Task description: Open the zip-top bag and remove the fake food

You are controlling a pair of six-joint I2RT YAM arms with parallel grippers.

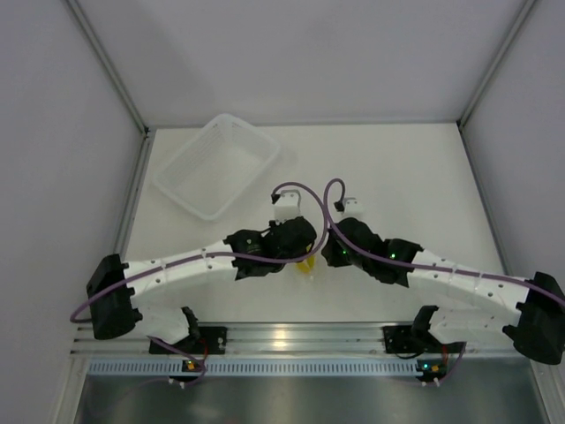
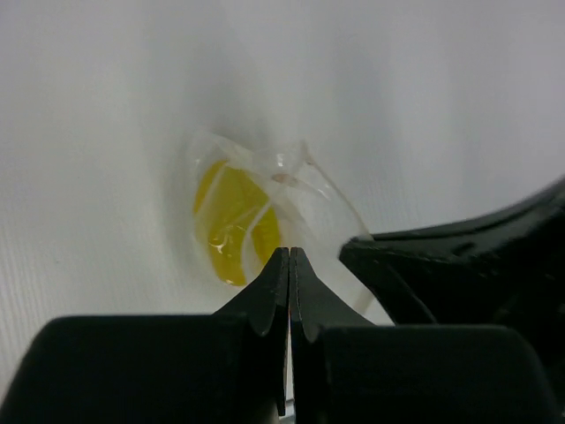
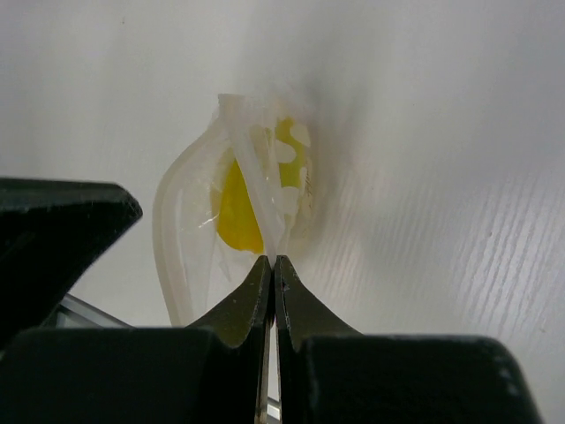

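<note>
**Zip-top bag** [image 2: 300,190]: small, clear, crinkled. It sits between the two wrists near the front middle of the table [image 1: 397,159].

**Fake food** [image 2: 231,216]: yellow lump, inside the bag.

**Left gripper** [image 2: 290,256]: jaws pressed together, tips nipping the bag's film at its near edge.

**Right gripper** [image 3: 272,263]: likewise closed tight, a fold of the bag caught at the tips.

**Overhead view alone:** a white basket tray [image 1: 183,198] stands at the back left, well apart from the bag. The bag is only a yellow speck under the wrists, and both sets of fingers are hidden.

**Wrist views alone:** the bag's creases show, with the yellow through them. Each view has the other gripper as a dark shape at its edge.

**Hard to make out:** whether the seal is parted, and whether the bag rests on the table or hangs clear.
</note>
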